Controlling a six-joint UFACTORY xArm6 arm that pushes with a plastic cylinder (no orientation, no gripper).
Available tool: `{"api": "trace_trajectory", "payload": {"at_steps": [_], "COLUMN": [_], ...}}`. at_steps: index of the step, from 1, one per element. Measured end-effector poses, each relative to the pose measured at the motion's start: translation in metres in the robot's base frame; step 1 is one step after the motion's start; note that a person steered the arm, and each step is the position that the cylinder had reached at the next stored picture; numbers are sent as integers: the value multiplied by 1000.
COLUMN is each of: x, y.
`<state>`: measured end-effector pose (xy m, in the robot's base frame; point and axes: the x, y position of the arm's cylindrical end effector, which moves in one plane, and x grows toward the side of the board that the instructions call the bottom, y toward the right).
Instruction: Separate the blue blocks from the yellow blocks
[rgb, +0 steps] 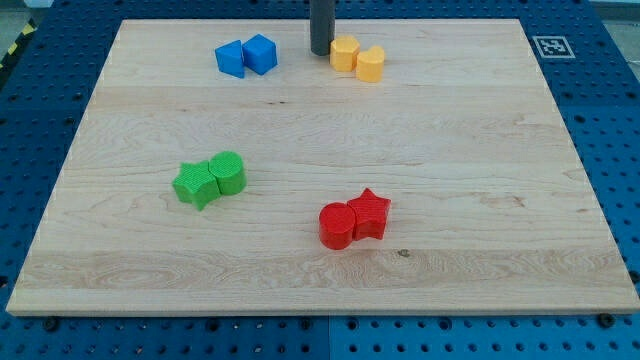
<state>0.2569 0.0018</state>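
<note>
Blue blocks (246, 55) (my tip (321, 52) touches yellow blocks (357, 58)) on wooden board (400, 150); no gripper

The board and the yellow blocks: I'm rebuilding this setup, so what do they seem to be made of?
The board looks like pale, unpainted wood with a matte finish: lengthwise grain and plank seams show. The yellow blocks beside my tip look like matte plastic, possibly 3D-printed, judging by their uniform colour and faint ribbing; the view is too coarse to be sure.
</note>
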Motion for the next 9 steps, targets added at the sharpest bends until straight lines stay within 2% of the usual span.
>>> {"api": "trace_trajectory", "payload": {"at_steps": [1, 3, 5, 6, 8, 9], "x": [4, 39, 74, 78, 144, 156], "y": [14, 23, 62, 77, 69, 69]}}
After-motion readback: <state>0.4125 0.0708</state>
